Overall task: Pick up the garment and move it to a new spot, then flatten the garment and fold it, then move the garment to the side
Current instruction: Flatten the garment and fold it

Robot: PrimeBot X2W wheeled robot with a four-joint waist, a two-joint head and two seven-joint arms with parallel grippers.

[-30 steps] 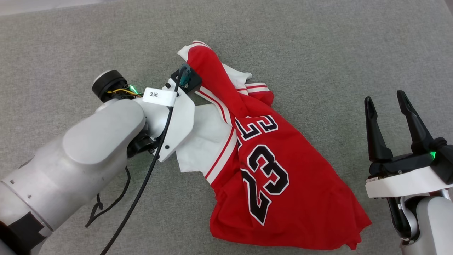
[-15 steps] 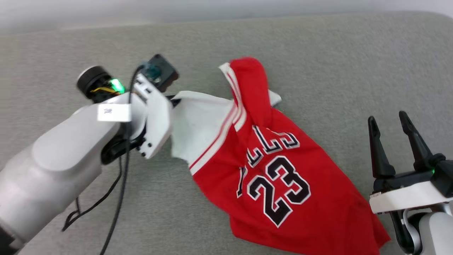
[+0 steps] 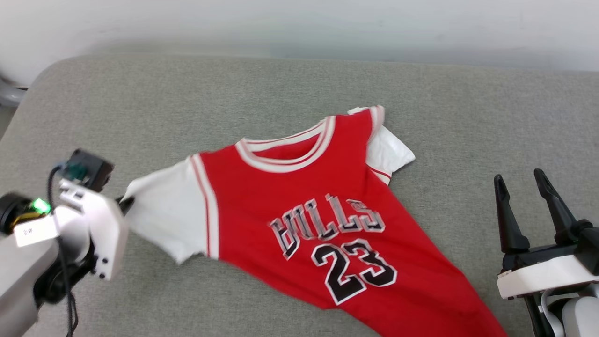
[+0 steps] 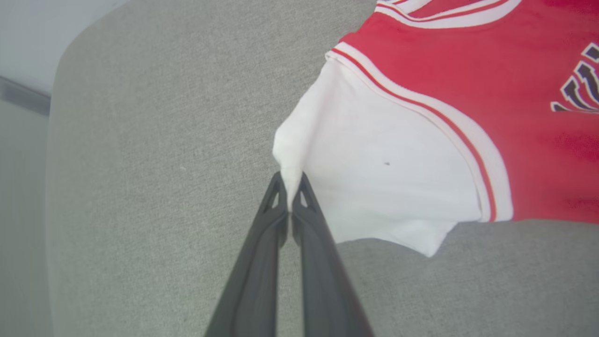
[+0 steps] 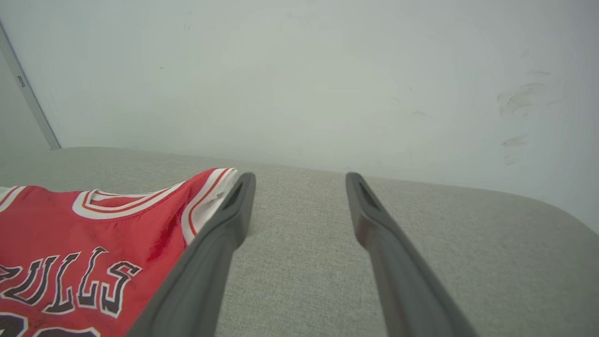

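The garment (image 3: pixel 299 196), a red jersey with white sleeves and a black "BULLS 23" print, lies spread face up on the grey cushion, collar toward the wall. My left gripper (image 3: pixel 125 202) is shut on the edge of its white sleeve (image 4: pixel 369 164), pulling the sleeve out to the left; in the left wrist view the white cloth is pinched between the two dark fingertips (image 4: pixel 281 196). My right gripper (image 3: pixel 519 180) stands open to the right of the garment with nothing between its fingers. In the right wrist view the garment (image 5: pixel 93 234) lies to the left of my right gripper (image 5: pixel 299 180).
The grey cushion (image 3: pixel 140 103) ends at a pale wall (image 3: pixel 299 23) behind. Its rounded left corner (image 4: pixel 79 51) drops off toward the floor. Bare cushion lies on the right (image 5: pixel 468 243) of the garment.
My left gripper closed on the white sleeve and pulled it out to the left, unrolling the crumpled garment into a spread shape. The head camera tilted up, bringing the wall into view. The right gripper stayed open.
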